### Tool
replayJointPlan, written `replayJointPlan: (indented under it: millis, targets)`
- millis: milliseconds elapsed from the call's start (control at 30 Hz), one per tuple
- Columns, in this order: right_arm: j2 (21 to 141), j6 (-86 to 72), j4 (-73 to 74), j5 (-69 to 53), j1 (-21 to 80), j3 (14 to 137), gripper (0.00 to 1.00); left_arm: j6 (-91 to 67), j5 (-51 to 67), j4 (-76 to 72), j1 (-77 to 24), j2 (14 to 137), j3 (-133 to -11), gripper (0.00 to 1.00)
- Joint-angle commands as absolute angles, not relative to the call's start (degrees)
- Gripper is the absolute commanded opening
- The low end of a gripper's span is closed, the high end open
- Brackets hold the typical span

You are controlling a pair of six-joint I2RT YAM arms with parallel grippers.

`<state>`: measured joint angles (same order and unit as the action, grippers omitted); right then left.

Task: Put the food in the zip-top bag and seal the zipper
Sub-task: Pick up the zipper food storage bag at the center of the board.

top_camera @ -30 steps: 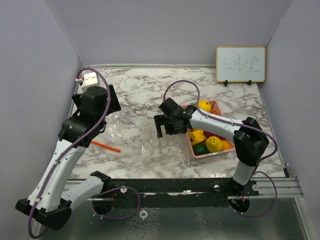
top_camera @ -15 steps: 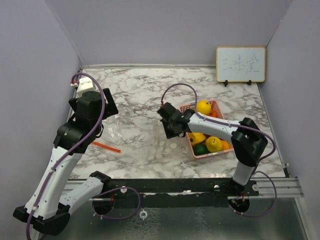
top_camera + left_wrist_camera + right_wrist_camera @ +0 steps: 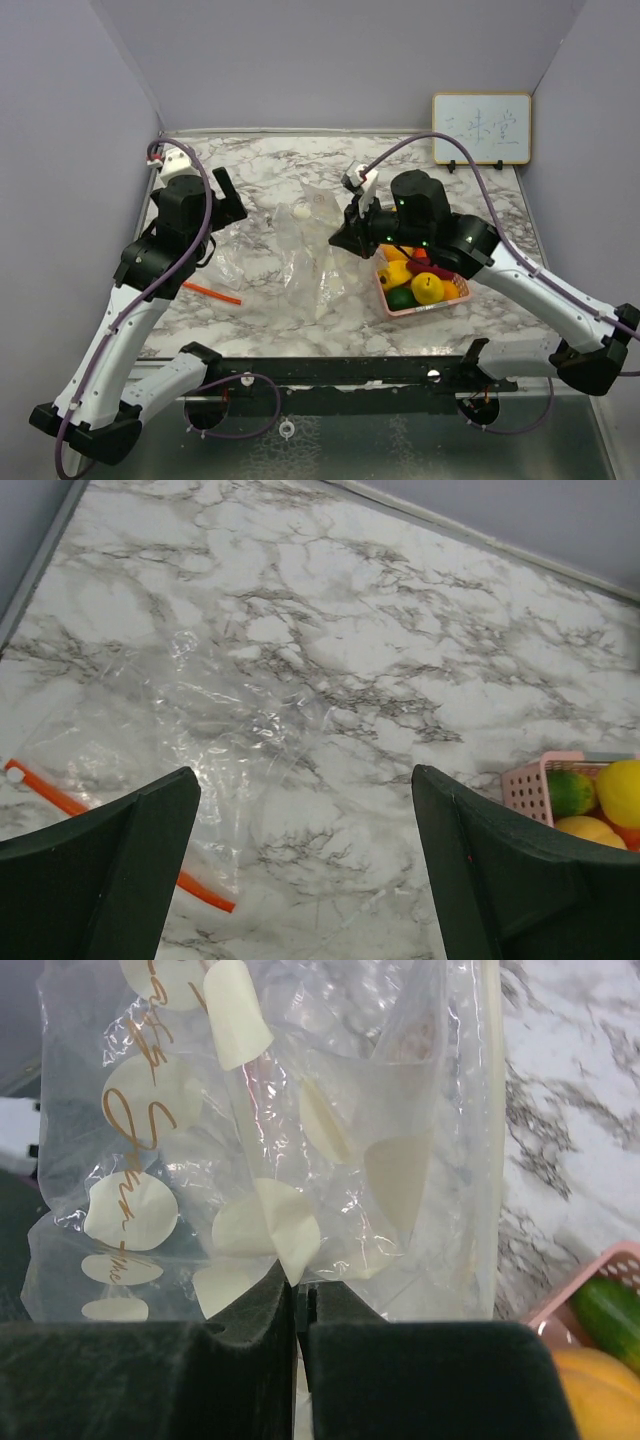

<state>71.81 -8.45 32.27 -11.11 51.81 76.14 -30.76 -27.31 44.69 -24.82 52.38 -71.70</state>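
A clear zip-top bag (image 3: 312, 252) printed with cream dots hangs lifted off the marble table, pinched at its edge by my right gripper (image 3: 347, 234). In the right wrist view the jaws stand shut (image 3: 298, 1295) on the bag's film (image 3: 300, 1110). The food (image 3: 416, 280), glossy yellow, orange, red and green toy pieces, lies in a pink mesh basket (image 3: 432, 306) just right of the bag. My left gripper (image 3: 228, 200) hovers open to the bag's left with nothing between its fingers (image 3: 305, 820). From the left wrist, the food (image 3: 620, 790) shows at the far right.
A second clear plastic bag (image 3: 235, 260) with an orange strip (image 3: 212, 292) lies flat on the left, below my left gripper (image 3: 200, 720). A small whiteboard (image 3: 481, 128) leans on the back wall at right. Grey walls close three sides.
My right gripper closed on the dotted bag and raised it from the table, the arm swinging up and back. The left gripper shifted slightly and stayed open.
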Motion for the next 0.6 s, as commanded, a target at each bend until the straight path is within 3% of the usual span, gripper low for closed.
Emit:
replayJointPlan:
  millis: [0, 233, 567]
  targets:
    - [68.1, -1.6, 33.2, -24.6, 52.3, 80.1, 0.02, -36.4, -21.8, 36.3, -24.6, 52.1, -70.9, 0.9]
    - [62.1, -1.4, 29.5, -29.0, 52.2, 89.2, 0.02, -38.6, -7.9, 18.8, -24.6, 47.2, -63.9, 0.86]
    - [68.7, -1.8, 36.1, -41.4, 52.2, 109.5, 0.02, -46.6, 22.5, -13.6, -24.6, 42.8, -54.0, 0.88]
